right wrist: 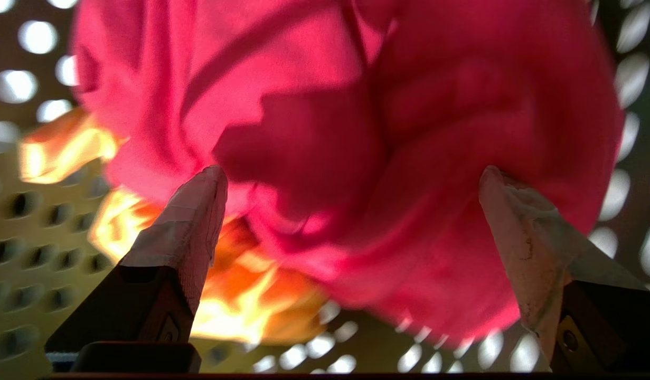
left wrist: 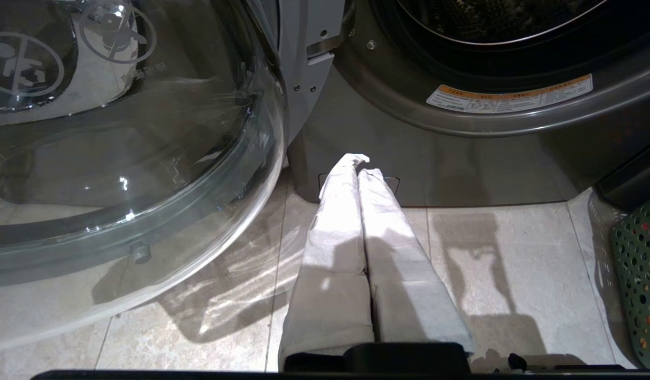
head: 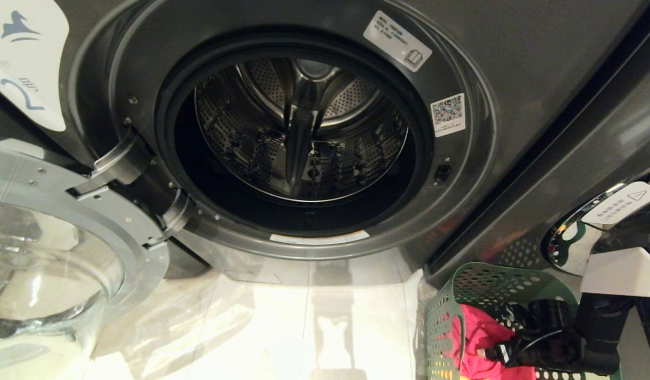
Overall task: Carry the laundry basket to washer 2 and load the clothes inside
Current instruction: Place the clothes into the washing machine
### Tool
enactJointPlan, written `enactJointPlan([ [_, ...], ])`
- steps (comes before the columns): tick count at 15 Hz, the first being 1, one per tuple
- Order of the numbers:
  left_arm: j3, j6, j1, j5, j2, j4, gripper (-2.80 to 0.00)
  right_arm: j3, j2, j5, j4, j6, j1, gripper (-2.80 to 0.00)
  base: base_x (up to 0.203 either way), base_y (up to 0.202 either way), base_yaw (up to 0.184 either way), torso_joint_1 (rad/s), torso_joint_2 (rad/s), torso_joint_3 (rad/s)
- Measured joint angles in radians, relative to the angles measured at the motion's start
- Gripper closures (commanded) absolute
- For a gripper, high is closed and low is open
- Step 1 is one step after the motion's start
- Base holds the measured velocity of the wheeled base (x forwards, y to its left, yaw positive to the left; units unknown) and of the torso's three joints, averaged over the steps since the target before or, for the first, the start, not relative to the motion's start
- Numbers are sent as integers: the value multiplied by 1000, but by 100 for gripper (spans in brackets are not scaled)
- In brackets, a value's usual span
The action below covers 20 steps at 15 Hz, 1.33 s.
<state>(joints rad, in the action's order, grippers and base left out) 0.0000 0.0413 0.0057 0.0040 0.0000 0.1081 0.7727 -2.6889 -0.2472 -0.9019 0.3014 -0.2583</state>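
- The step in hand, as I judge it, is the first pick: the right pincer is down inside the laundry basket, its fingers spread wide on either side of the pink garment, with nothing pinched yet.
- In the head view the basket stands on the floor at about 4 o'clock from the drum opening of washer 2, close against the washer's front. The door hangs open at about 8 o'clock, so the way in is free.
- The pink garment lies on top; the yellow-orange garment shows beneath and beside it. Sink the fingers well into the pink bulk before closing, so a thick fold is caught and not a thin edge that slips.
- Cloth will trail: lift high enough for the hanging part to pass the basket rim, then the grey door seal, before moving across.
- Should the orange garment come up tangled with it, that suits the task; just watch it does not drop on the floor.
- Release deep inside the drum, so nothing drapes over the seal.
- The left pincer is pressed together, holding nothing, raised before the washer's front, out of the way.
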Motion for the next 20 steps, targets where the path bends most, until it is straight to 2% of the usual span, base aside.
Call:
enactJointPlan([
  [2, 0, 0, 0, 0, 0, 0, 0, 32, -32, -30, 2, 82, -1, -280, 0, 0, 0, 0, 0, 0],
  [5, 0, 0, 0, 0, 0, 0, 0, 46, -67, -143, 25, 121, -2, -280, 0, 0, 0, 0, 0, 0],
  [11, 0, 0, 0, 0, 0, 0, 0, 43, -111, -180, 72, 207, -13, -280, 0, 0, 0, 0, 0, 0],
  [20, 0, 0, 0, 0, 0, 0, 0, 61, -200, -185, 56, 241, -13, -280, 0, 0, 0, 0, 0, 0],
])
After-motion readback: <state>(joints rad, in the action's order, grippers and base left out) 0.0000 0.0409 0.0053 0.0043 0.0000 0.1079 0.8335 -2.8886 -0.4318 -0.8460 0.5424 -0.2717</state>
